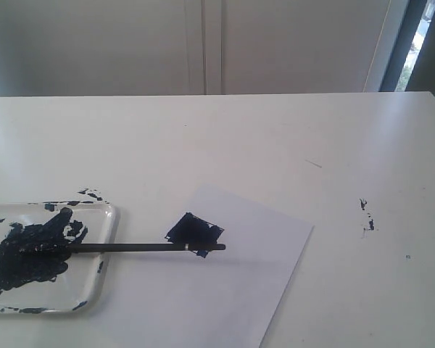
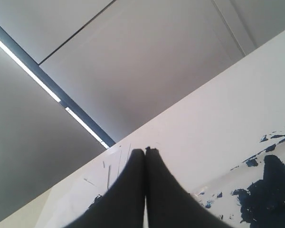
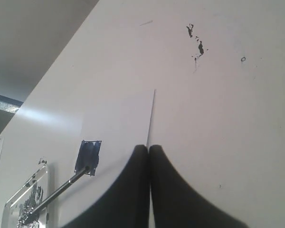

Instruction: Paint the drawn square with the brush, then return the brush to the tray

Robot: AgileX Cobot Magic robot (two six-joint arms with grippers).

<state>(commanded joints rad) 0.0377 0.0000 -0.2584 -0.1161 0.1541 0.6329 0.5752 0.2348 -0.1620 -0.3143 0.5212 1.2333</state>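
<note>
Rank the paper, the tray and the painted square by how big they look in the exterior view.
1. paper
2. tray, though the frame edge cuts part of it off
3. painted square, clearly the smallest

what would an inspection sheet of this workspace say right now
surface: white table, lightly paint-stained
job's things: drawn square filled dark navy on the white paper sheet; brush lies flat, bristle end on the paint in the tray, handle end over the square
clutter: dark paint specks on the bare table, more by the tray's far corner
grippers: left gripper shut, empty; right gripper shut, empty; both clear of the brush
cables: nothing seen
surroundings: pale wall panels behind the table, window strip at far right
</note>
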